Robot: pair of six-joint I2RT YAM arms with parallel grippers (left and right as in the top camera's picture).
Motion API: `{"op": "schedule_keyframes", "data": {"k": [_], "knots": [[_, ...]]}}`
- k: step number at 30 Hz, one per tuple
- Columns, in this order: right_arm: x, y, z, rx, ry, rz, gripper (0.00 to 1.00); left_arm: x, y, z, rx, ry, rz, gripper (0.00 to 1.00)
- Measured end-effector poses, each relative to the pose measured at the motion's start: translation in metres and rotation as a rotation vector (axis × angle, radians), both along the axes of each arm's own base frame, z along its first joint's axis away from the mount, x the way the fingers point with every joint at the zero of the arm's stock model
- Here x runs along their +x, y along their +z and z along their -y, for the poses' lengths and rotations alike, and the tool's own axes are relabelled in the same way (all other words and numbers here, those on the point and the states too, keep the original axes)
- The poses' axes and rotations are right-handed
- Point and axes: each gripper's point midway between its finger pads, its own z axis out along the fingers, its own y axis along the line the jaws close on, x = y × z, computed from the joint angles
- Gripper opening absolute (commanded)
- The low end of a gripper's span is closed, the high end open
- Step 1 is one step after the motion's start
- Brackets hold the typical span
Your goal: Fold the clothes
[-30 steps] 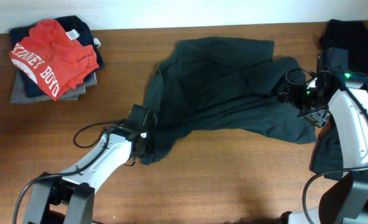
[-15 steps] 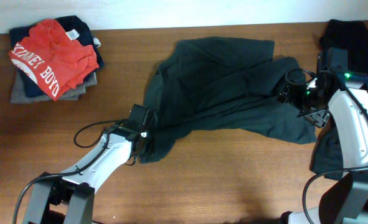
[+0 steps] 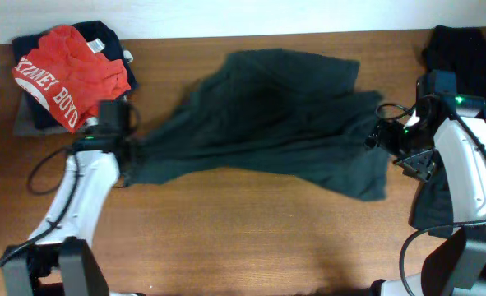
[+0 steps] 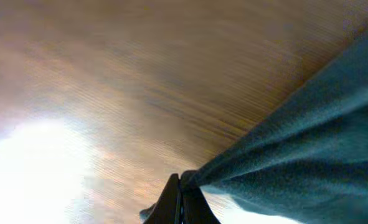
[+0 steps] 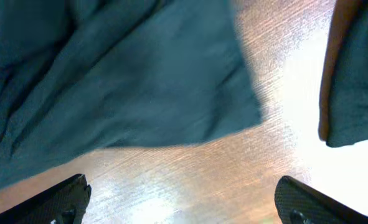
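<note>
**Dark green shirt** (image 3: 267,123): lies on the table (image 3: 251,247), across its middle and far half, drawn out into one long shape. The long axis runs left to right and dips slightly toward the near edge at the right end. The left end narrows to a bunched point. The right end is broad, with a loose flap nearest the front. The surface is creased, not flat.

**My left claw** (image 3: 130,154): clamped tight on the narrowed left tip of the shirt. My wrist view confirms this, showing cloth pinched between the fingertips and fanning out to the right above the wood.

**My right claw** (image 3: 388,138): jaws spread wide, gripping nothing, positioned at the shirt's right edge. In its wrist view the shirt's corner lies ahead of the fingers and touches neither.

**Stack** (image 3: 29,122) of garments: far left corner, near my left claw, with a red shirt (image 3: 62,70) bearing white lettering on top.

**Dark garment** (image 3: 465,49): far right edge of the table, partly hidden behind my right arm.
</note>
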Motion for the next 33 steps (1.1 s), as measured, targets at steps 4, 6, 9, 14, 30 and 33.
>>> {"op": "schedule_keyframes", "data": {"k": [4, 6, 9, 14, 30, 33], "knots": [[0.000, 0.000, -0.002, 0.011, 0.004, -0.001, 0.99, -0.010, -0.001, -0.034, -0.001, 0.125, -0.007, 0.01], [0.000, 0.000, -0.002, 0.014, 0.003, -0.001, 0.99, -0.010, -0.001, -0.035, -0.004, 0.135, -0.005, 0.01], [0.002, 0.000, -0.003, 0.017, 0.004, 0.009, 0.99, -0.010, -0.001, -0.032, -0.020, 0.131, -0.004, 0.01], [0.012, -0.017, -0.013, 0.049, 0.025, 0.059, 0.99, -0.008, -0.002, -0.026, -0.058, 0.122, 0.001, 0.08], [0.040, -0.083, -0.043, -0.002, 0.246, 0.097, 0.99, -0.006, -0.003, -0.019, -0.102, 0.123, 0.010, 0.93], [0.046, -0.100, -0.041, -0.018, 0.309, 0.089, 0.99, -0.004, -0.003, -0.019, -0.102, 0.123, 0.018, 0.94]]}}
